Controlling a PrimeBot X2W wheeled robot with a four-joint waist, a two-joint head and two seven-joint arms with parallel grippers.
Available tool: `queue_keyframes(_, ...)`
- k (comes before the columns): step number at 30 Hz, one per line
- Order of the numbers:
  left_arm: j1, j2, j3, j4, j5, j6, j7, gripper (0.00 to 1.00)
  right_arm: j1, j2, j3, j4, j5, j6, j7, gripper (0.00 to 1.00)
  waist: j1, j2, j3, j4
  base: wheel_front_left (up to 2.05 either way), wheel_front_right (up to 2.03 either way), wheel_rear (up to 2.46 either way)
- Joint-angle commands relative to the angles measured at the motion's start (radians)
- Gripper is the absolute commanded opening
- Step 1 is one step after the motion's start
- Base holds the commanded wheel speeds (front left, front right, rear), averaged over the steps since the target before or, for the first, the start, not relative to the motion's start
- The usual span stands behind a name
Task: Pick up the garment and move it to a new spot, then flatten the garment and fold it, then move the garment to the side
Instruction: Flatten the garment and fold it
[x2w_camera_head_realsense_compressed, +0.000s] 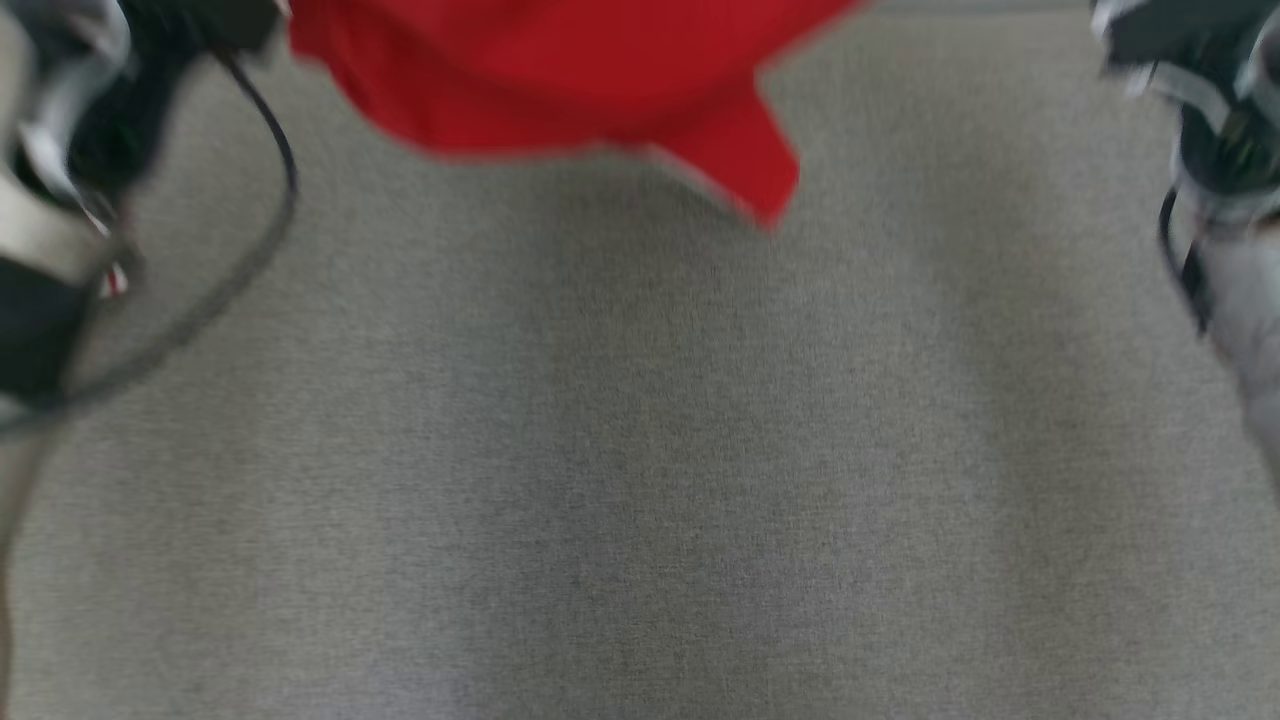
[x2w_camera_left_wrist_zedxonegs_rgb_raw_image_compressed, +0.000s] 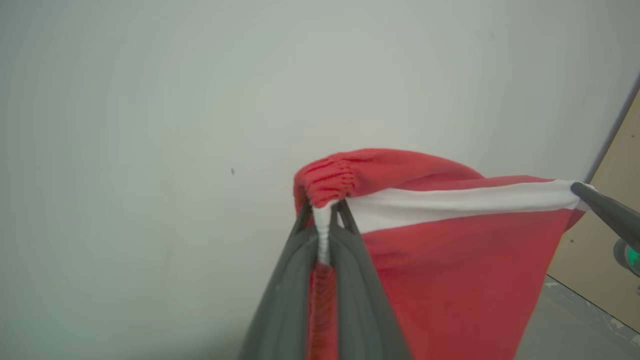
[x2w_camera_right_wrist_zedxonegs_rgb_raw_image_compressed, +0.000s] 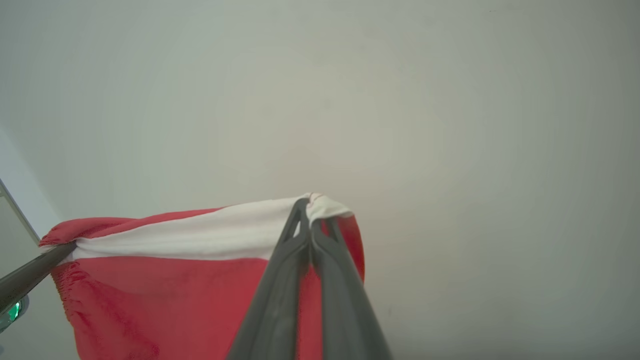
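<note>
left pincer (x2w_camera_left_wrist_zedxonegs_rgb_raw_image_compressed: 324, 210) is clamped on one gathered end of the white band (x2w_camera_left_wrist_zedxonegs_rgb_raw_image_compressed: 465, 202) of the red garment (x2w_camera_left_wrist_zedxonegs_rgb_raw_image_compressed: 450, 270); right pincer (x2w_camera_right_wrist_zedxonegs_rgb_raw_image_compressed: 311, 212) is pinched tight on the other end, band stretched taut between them. in the blurred head view the cloth shows at 12 o'clock, a corner drooping toward 1 o'clock over the grey surface (x2w_camera_head_realsense_compressed: 640, 480).

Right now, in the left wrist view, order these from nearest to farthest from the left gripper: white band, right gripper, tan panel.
1. white band: pinched in the left gripper.
2. right gripper: band's far end, at view right.
3. tan panel: behind, far right.
</note>
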Motion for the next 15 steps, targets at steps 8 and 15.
queue_keyframes(8, -0.312, -0.028, -0.013, 0.140, -0.102, 0.002, 0.053, 0.00, -0.321, 0.005, 0.004, 0.154, 0.051, -0.002, 0.062, 0.00, -0.0003, -0.0002, 0.169, -0.060, 0.00, 0.00, 0.00)
queue_keyframes(15, -0.439, -0.048, -0.090, 0.196, -0.127, 0.002, 0.028, 0.00, -0.446, -0.013, 0.033, 0.242, 0.047, -0.002, 0.028, 0.00, -0.0003, -0.0002, 0.203, -0.078, 0.00, 0.00, 0.00)
